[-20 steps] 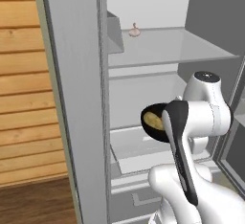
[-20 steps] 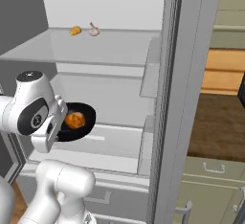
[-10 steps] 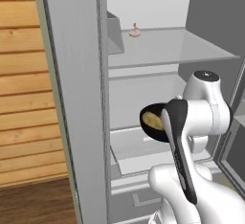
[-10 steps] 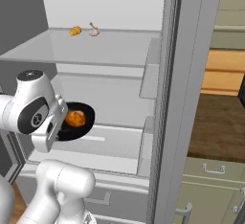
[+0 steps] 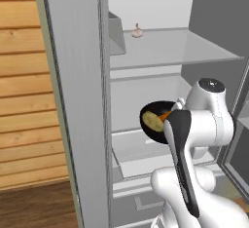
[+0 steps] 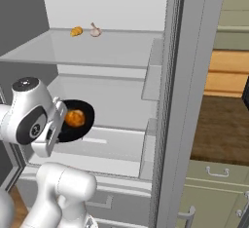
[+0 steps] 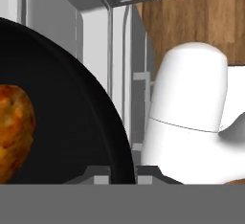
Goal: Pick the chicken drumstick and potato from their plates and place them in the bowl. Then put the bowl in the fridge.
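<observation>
Item: bowl (image 6: 73, 122), glossy black. I see it held in the air at the front of the open fridge (image 5: 82, 100), level with the middle compartment and above the lower shelf (image 6: 92, 151).

Contents: chicken drumstick (image 6: 74, 118), orange-brown, lies inside the bowl; in the left base view the potato (image 5: 151, 121), yellowish-tan, lies in it beside an orange sliver of the drumstick.

Hand (image 7: 122, 173): in the hand view the bowl's rim runs down between the two dark tips, which sit close on either side of it; I read the hand as clamped on the rim.

Other stock: on the upper glass shelf (image 6: 87, 51) towards the back, a pale garlic-like item (image 6: 95, 30) and a small orange-brown piece (image 6: 76, 31) just beside it.

Surroundings: wooden wall panel (image 5: 24, 85) left of the fridge; olive-green cabinets (image 6: 214, 188) at lower right.
</observation>
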Controlling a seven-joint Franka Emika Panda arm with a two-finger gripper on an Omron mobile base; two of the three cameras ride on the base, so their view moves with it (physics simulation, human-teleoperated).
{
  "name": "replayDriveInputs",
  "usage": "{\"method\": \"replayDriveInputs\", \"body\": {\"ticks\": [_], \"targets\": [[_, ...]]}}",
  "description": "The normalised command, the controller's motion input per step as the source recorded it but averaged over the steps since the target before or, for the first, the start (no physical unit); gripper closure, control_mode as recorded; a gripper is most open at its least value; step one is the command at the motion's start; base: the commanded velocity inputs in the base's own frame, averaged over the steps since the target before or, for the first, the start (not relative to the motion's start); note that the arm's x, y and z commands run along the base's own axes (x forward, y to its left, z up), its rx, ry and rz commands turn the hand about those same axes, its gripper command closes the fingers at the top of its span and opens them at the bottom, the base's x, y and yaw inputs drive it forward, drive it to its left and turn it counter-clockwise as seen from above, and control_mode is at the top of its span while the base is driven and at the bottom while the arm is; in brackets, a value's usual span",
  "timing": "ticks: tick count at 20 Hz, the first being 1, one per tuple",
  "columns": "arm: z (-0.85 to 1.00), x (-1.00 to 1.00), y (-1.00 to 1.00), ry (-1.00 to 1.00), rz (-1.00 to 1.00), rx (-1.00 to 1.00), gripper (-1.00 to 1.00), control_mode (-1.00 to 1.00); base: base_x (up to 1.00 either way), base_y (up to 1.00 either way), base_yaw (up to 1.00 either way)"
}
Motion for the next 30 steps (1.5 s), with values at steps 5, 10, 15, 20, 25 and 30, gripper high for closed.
{"method": "replayDriveInputs", "body": {"ticks": [5, 10, 15, 20, 25, 30], "targets": [[-0.14, 0.23, 0.05, -0.16, 0.00, 0.01, 1.00, -1.00, 0.00, 0.00, 0.00], [-0.04, 0.92, 0.01, 0.00, 0.00, 0.01, 1.00, -1.00, 0.00, 0.00, 0.00], [-0.28, 0.93, 0.09, 0.00, -0.01, 0.00, 1.00, -1.00, 0.00, 0.00, 0.00], [-0.52, 0.92, 0.10, 0.00, 0.00, 0.00, 1.00, -1.00, 0.00, 0.00, 0.00], [-0.34, 0.57, 0.00, -0.02, 0.00, 0.02, 1.00, -1.00, 0.00, 0.00, 0.00], [-0.25, 0.30, 0.07, 0.00, 0.00, 0.00, 1.00, -1.00, 0.00, 0.00, 0.00]]}}
